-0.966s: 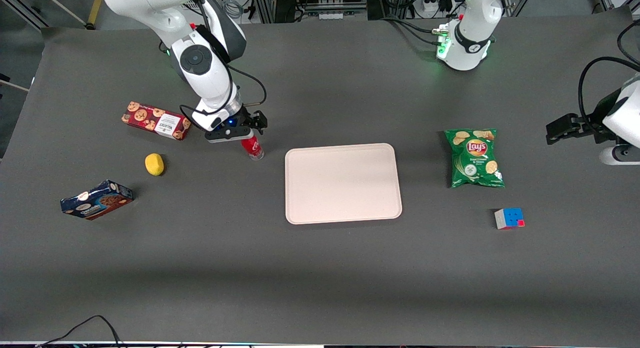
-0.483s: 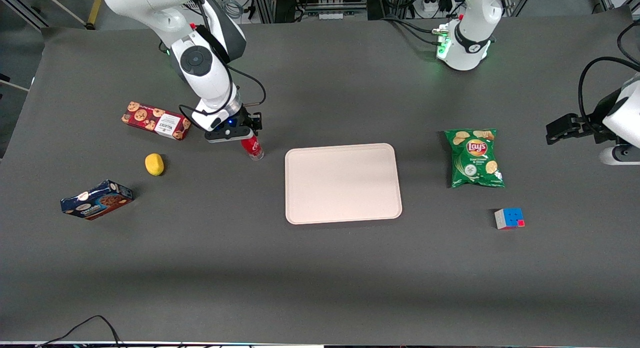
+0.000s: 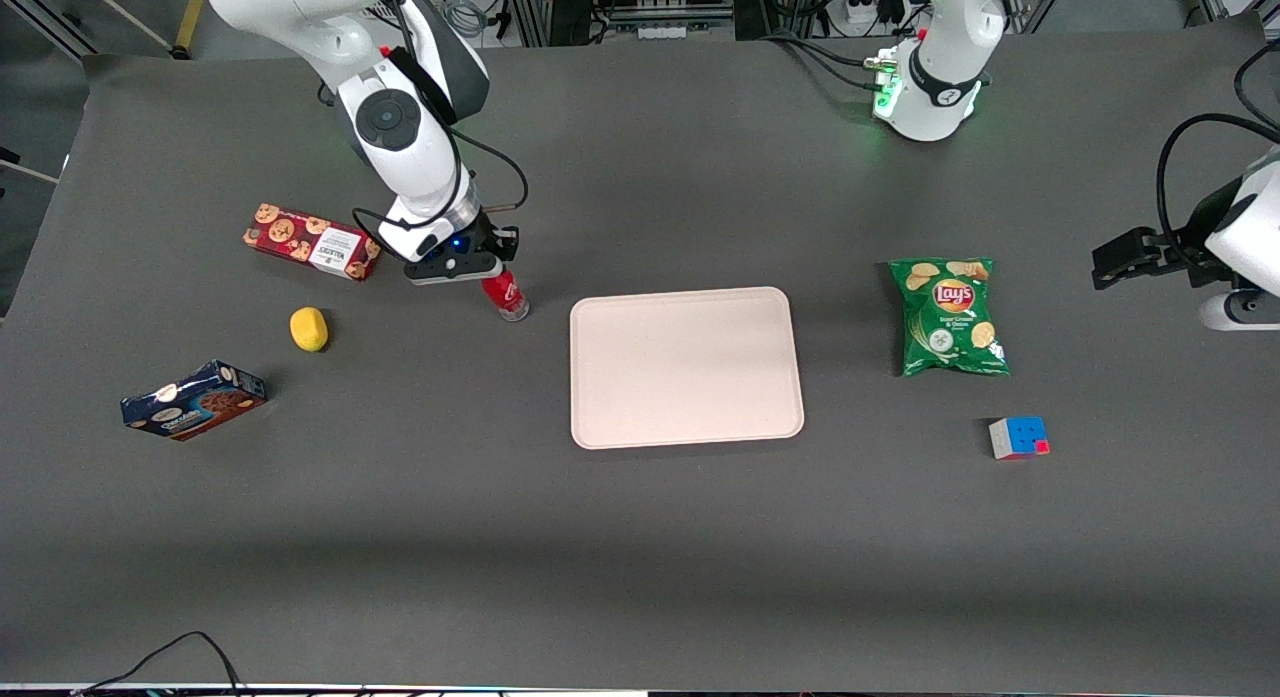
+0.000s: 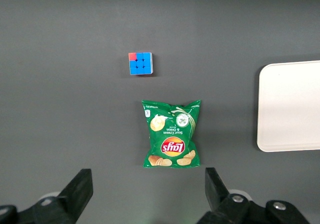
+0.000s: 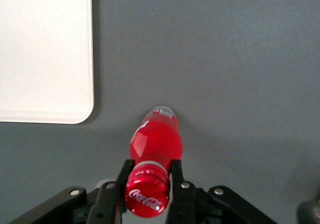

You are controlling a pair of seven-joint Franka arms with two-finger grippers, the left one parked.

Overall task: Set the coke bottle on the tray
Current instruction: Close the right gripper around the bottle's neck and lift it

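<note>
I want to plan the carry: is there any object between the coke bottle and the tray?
Nothing visible is. The gripper is shut on the coke bottle at its neck, and only bare table separates the bottle from the tray beside it.

White "Coca-Cola" script marks the red cap of the coke bottle (image 5: 148, 200), gripped at its neck by the gripper (image 5: 148, 190). The green chip bag (image 3: 949, 317) carries the "Lay's" logo, with "Sour Cream & Onion" beneath.
</note>
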